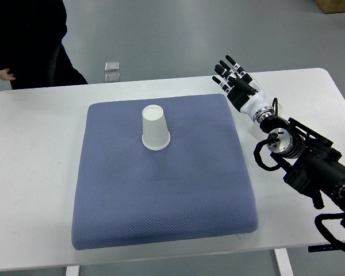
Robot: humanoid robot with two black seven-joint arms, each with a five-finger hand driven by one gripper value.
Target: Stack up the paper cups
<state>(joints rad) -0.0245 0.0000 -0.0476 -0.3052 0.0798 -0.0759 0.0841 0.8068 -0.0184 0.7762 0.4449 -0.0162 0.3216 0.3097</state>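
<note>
Surface: white table (34, 172), blue mat (161, 201)
Cup: paper cup (155, 127) inverted, left of my hand
Right hand (237, 84): fingers spread, empty

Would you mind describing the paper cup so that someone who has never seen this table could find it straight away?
Start at the white table and find the large blue pad covering its middle. On the pad's far half, slightly left of centre, stands a white paper cup, upside down with its wider rim on the fabric. It is the only object on the pad; the right hand hovers open off the pad's far right corner.
</note>
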